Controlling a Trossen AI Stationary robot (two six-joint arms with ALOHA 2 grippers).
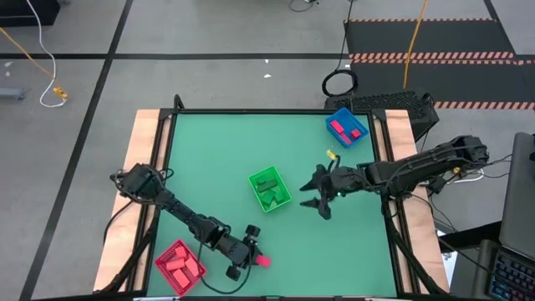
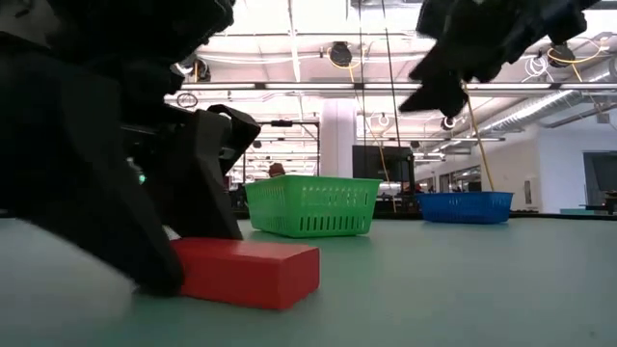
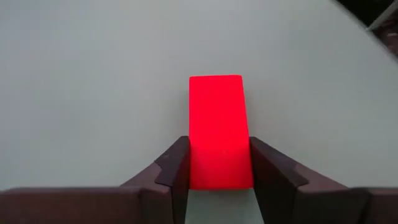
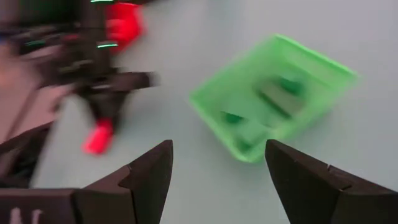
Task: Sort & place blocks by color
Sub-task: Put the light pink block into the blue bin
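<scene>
A red block point(image 3: 217, 124) lies flat on the green table near its front edge, also seen in the high view point(image 1: 262, 261) and the low view point(image 2: 249, 271). My left gripper point(image 3: 219, 171) is shut on it, just right of the red bin point(image 1: 179, 267). My right gripper point(image 1: 318, 203) hangs open above the table, right of the green bin point(image 1: 268, 189), with nothing between its fingers point(image 4: 152, 171). The green bin holds dark green blocks. The blue bin point(image 1: 347, 127) at the far right holds red blocks. My left gripper has the red block between its two fingers, one on each long side point(image 3: 194, 168), at the end of the block nearest the wrist. The fingers slant down from the table's left and lie along the block. The block rests flat on the table.
The red bin near the front left corner holds several red blocks. A small yellow thing point(image 1: 331, 155) is fixed to my right wrist. The table's wooden rim point(image 1: 144, 142) frames the green mat. Bare mat lies between the green bin and the front edge.
</scene>
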